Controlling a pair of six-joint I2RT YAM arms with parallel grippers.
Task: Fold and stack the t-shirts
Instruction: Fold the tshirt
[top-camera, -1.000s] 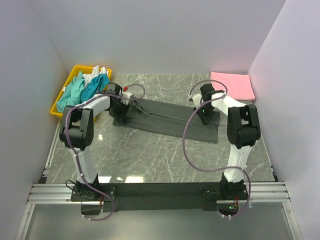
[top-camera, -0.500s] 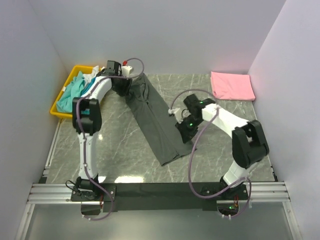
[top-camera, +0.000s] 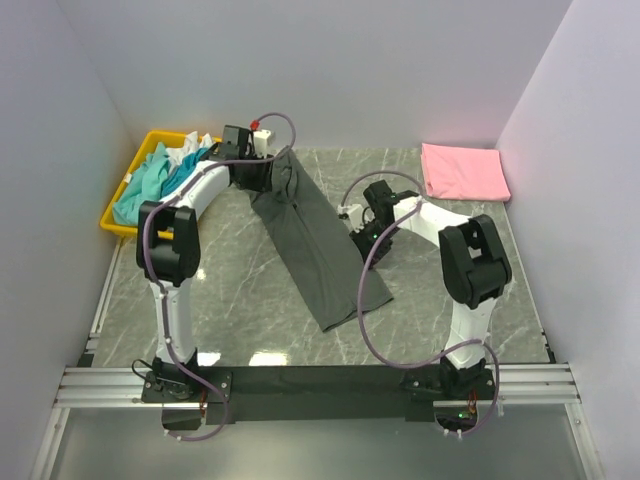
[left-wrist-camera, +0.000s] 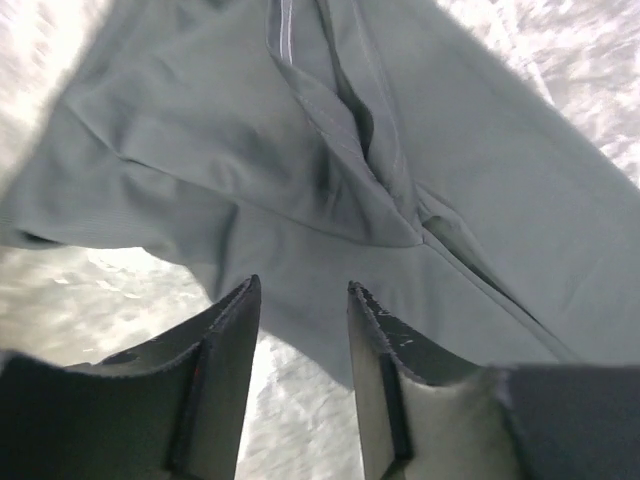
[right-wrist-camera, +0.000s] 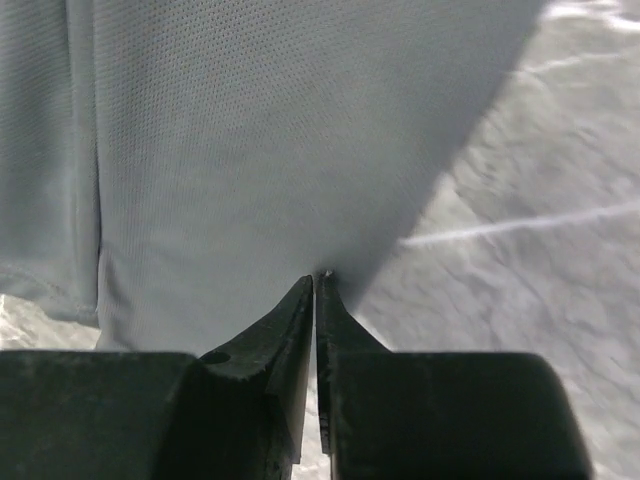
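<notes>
Fold step: charcoal t-shirt (top-camera: 315, 250) flat on counter (top-camera: 240, 300), just ahead of spread left pincer (left-wrist-camera: 300, 290); right pincer (right-wrist-camera: 316, 282) pressed together at its edge; next likely needs end grips for cross-fold.

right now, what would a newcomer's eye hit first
The dark grey t-shirt, folded into a long strip, lies slantwise across the table, the right claw shut on its edge and the left claw open at its far end. A folded pink t-shirt sits far right; a yellow tray of crumpled shirts far left.
</notes>
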